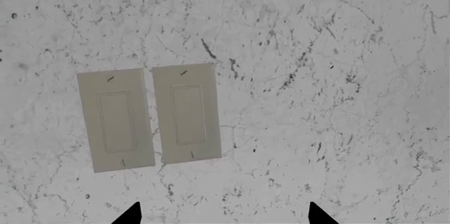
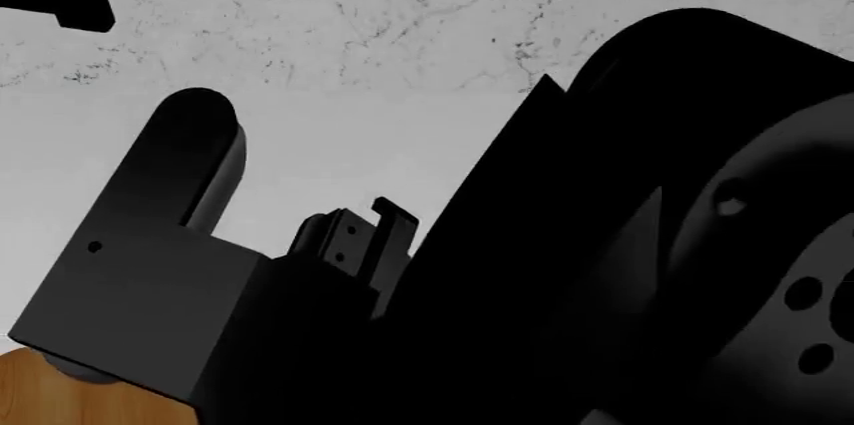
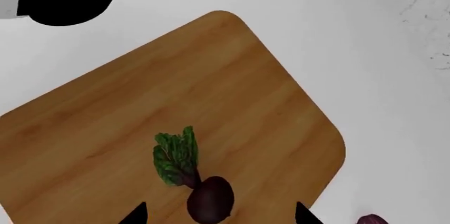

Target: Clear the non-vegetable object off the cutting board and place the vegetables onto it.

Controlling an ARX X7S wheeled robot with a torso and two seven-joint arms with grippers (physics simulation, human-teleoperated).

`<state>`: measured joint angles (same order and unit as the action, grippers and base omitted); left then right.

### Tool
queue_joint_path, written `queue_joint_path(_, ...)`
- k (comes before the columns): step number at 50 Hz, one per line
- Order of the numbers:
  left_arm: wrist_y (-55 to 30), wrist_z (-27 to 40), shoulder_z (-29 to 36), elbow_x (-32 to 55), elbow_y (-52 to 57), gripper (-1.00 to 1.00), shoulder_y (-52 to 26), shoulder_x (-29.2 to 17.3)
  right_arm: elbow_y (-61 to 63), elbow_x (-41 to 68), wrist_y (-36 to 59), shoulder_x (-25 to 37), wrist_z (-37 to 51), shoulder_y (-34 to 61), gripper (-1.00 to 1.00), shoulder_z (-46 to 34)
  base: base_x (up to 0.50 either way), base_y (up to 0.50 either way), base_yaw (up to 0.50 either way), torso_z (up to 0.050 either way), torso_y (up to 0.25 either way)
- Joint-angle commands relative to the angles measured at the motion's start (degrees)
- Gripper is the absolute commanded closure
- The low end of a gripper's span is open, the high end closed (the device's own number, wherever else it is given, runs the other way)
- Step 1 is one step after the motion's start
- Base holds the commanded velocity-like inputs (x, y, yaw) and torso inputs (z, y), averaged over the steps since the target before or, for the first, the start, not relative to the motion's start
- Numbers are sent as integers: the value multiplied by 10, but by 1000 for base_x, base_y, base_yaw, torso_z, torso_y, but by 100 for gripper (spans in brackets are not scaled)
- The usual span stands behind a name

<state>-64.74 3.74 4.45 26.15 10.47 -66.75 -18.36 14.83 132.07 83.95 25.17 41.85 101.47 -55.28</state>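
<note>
Right gripper [image 3: 219, 214] hangs with jaws wide apart over the beet [image 3: 209, 198] lying on the board [image 3: 232, 92].

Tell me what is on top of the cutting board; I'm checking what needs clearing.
On the cutting board the right wrist view shows only the leafy purple bulb, lying near one edge. The board runs out of that picture, so the rest of it cannot be checked.

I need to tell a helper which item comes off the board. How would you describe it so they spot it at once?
Find the light-brown wooden cutting board on the white counter. The leafy bulb lies on it, near one edge: small, round, dark maroon. Its bunch of green leaves sets it apart from the purple item lying off the board.
</note>
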Motion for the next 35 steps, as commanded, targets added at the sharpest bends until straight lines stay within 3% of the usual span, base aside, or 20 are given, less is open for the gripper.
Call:
queue_joint_path(1, 6, 1, 5, -1, -3, -100, 0, -2, -11, -53, 23, -14, -40, -30, -100, 20, 0, 0, 0, 0, 0)
queue_joint_path(35, 14, 7, 5, 1, -8, -100, 9, -8, 2, -165, 20, -19, -135, -98, -100, 18, 0, 0, 0, 0, 0)
